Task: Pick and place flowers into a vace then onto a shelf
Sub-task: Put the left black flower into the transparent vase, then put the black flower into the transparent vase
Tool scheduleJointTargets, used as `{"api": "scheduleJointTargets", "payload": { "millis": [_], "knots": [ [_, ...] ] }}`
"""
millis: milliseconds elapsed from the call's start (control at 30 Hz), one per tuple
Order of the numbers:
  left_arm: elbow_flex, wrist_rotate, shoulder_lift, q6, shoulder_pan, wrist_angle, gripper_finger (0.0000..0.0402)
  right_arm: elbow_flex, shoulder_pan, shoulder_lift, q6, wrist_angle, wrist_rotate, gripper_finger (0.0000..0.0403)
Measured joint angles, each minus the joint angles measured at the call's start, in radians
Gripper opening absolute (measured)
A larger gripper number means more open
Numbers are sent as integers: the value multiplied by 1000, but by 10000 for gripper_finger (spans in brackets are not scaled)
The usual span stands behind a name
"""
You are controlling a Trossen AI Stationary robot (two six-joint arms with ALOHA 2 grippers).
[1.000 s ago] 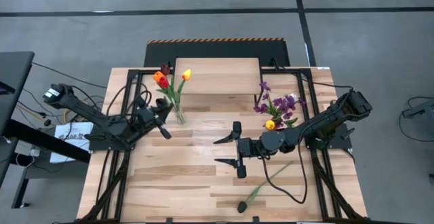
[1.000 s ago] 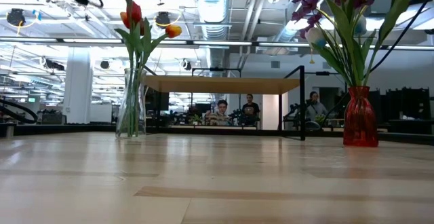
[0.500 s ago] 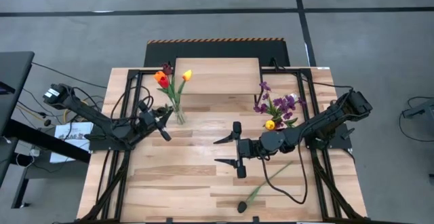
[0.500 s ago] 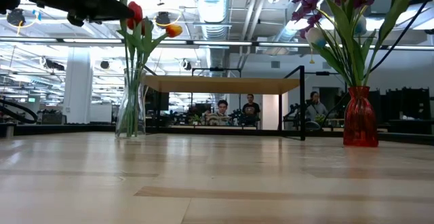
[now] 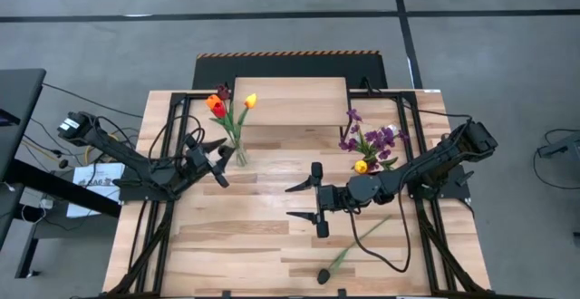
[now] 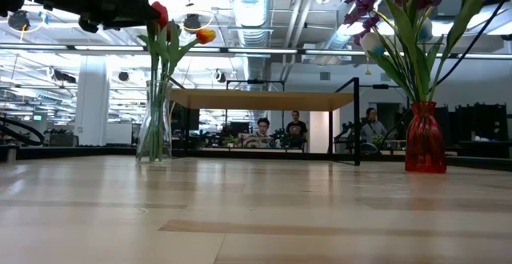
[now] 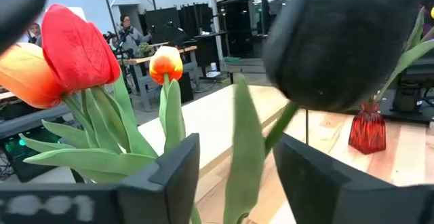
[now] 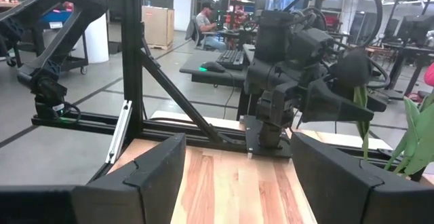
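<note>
A clear glass vase [image 5: 238,150] stands left of the table's middle, in front of the shelf [image 5: 290,100], and holds a red tulip [image 7: 78,47], an orange one [image 7: 24,75] and a yellow-orange one [image 7: 166,62]. A black-headed flower [image 7: 339,41] rises there too; its green stem [image 7: 281,125] and leaf run between the open fingers of my left gripper [image 5: 216,159], which is level beside the vase's top. My right gripper [image 5: 306,201] stands open over the table's middle, with nothing in it. Another dark-headed flower [image 5: 340,261] lies flat near the front edge.
A red vase [image 6: 424,140] with purple sprigs and a yellow flower [image 5: 372,147] stands at the back right, close to my right arm. The shelf [image 6: 264,100] is at the far middle. People sit at desks beyond the table.
My left gripper has come down a little toward the clear vase and then opened, letting go of the black-headed flower's stem. The stem now stands free between its fingers.
</note>
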Motion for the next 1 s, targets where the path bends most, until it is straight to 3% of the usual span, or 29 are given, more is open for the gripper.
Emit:
{"api": "scheduleJointTargets", "payload": {
  "millis": [333,567,733,1000],
  "knots": [
    [0,-8,0,18,-7,-72,231,0,0,0,0,-8,0,260],
    [33,-226,-32,75,-113,-115,234,0,0,0,0,-64,0,260],
    [68,-300,-88,108,-265,-178,234,0,0,0,-3,-117,0,260],
    [72,-381,-124,109,-481,-183,234,107,14,0,31,-542,0,260]
  ]
}}
